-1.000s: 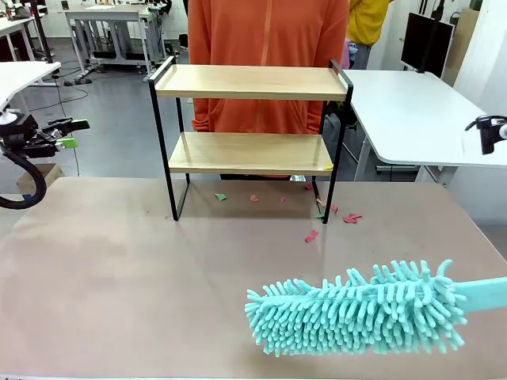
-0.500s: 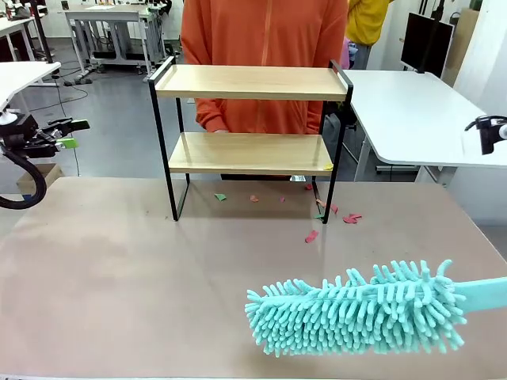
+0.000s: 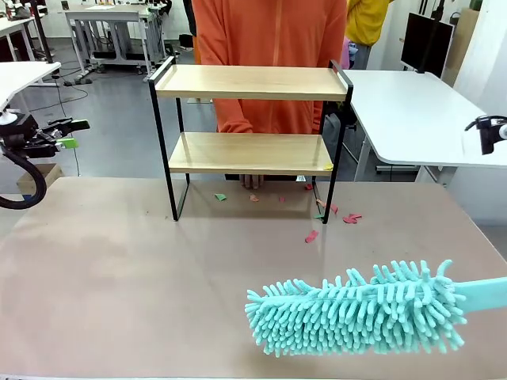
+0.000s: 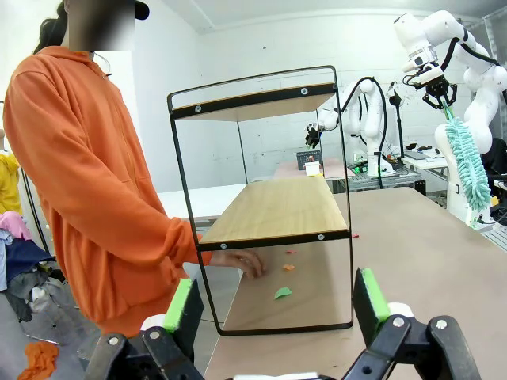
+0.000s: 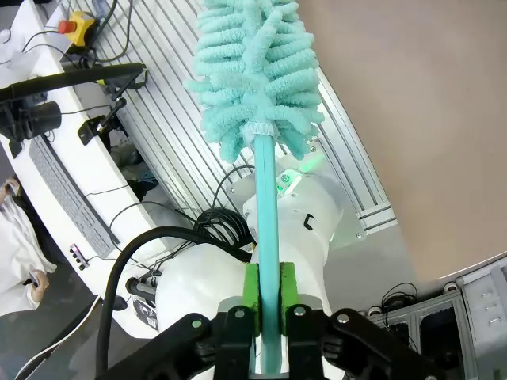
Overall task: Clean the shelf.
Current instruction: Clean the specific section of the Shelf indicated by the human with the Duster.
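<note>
Robotics lab, not a home or shop. White tables (image 3: 420, 119) stand in rows on a bare grey floor (image 3: 119, 134), with a monitor (image 3: 426, 41) at the back. The right wrist view has slotted aluminium rails (image 5: 170, 119), an e-stop box (image 5: 70, 19), a keyboard (image 5: 67, 198) and loose cables (image 5: 210, 229).

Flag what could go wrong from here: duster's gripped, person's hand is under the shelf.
1. The person's hand reaches under the lower board of the shelf; a sweep of the duster there may hit it.
2. The right gripper pinches the duster's thin handle well back from the head; pressing on a board could twist it or shove the thin-framed shelf.
3. Paper scraps by the shelf's legs could scatter farther.
</note>
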Robot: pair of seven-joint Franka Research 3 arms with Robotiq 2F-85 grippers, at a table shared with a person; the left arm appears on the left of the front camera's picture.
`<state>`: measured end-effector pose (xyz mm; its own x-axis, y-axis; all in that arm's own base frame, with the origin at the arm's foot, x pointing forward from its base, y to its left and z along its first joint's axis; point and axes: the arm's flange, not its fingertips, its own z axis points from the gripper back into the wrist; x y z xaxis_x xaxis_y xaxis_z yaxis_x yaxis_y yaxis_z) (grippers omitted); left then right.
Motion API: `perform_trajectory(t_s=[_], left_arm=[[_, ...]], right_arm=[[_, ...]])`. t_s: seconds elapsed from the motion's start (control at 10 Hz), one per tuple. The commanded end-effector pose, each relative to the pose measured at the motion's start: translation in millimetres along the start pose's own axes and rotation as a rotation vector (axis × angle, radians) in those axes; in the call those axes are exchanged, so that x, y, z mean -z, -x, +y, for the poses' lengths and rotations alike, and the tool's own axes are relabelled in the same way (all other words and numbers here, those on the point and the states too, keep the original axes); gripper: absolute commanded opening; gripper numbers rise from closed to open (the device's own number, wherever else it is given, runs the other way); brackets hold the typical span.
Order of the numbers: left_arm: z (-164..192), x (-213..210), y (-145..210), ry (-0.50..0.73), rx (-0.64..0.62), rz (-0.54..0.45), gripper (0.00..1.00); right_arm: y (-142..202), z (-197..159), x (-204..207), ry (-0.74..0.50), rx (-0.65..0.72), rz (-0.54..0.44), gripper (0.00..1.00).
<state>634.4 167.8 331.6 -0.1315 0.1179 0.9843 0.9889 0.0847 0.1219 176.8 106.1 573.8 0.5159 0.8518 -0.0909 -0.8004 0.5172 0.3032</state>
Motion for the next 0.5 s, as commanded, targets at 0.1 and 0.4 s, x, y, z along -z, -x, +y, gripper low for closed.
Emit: perform_trajectory(t_s=[0.1,0.4], left_arm=[[-2.0,1.2,-2.6,0.001,0.014,0.002,1.00],[-2.0,1.2,-2.6,0.001,0.014,0.002,1.00]], right_arm=[[-0.3,2.5,-2.3,-0.010,-0.015,-0.012,0.13],[-0.3,2.5,-2.3,-0.010,-0.015,-0.012,0.13]])
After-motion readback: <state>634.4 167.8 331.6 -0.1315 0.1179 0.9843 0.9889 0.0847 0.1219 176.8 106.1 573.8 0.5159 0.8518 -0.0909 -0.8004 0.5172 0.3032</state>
